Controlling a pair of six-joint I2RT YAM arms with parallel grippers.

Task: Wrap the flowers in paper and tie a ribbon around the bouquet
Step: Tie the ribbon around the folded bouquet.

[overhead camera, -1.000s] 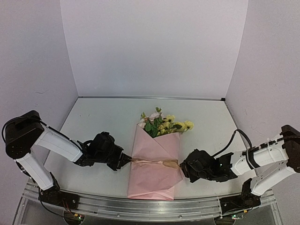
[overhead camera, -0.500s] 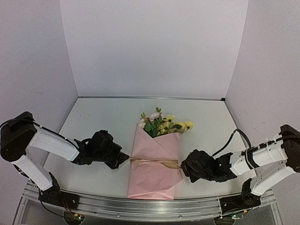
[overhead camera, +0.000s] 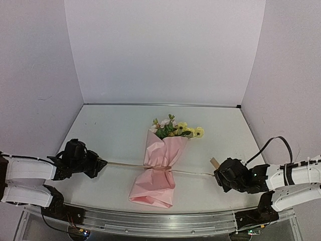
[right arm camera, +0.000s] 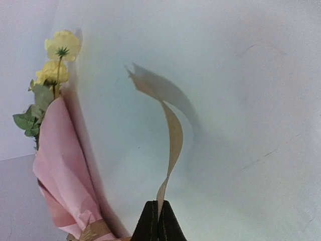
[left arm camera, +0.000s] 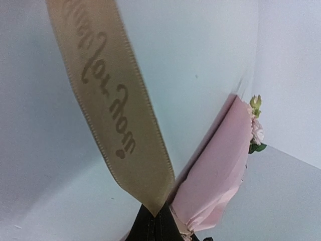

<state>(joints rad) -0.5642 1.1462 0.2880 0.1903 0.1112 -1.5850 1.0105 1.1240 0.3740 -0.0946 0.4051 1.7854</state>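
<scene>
Pale walls [overhead camera: 160, 50] enclose white table [overhead camera: 110, 135] bearing bouquet [overhead camera: 159, 156].

- I've got the L jaws hauled out to the left, well apart from the bouquet [overhead camera: 161, 159]; 1 s ago they sat just beside its L edge.
- R jaws backed off to the right the same way, away from the paper [overhead camera: 150, 188].
- Both jaws closed down fully, each pinching a ribbon [overhead camera: 125, 164] end.
- Ribbon went from slack across the wrap to a taut, straight line.
- Paper's waist now cinched narrow; was a broad flat cone.
- Bouquet's btm end swung left, so it lies tilted.
</scene>
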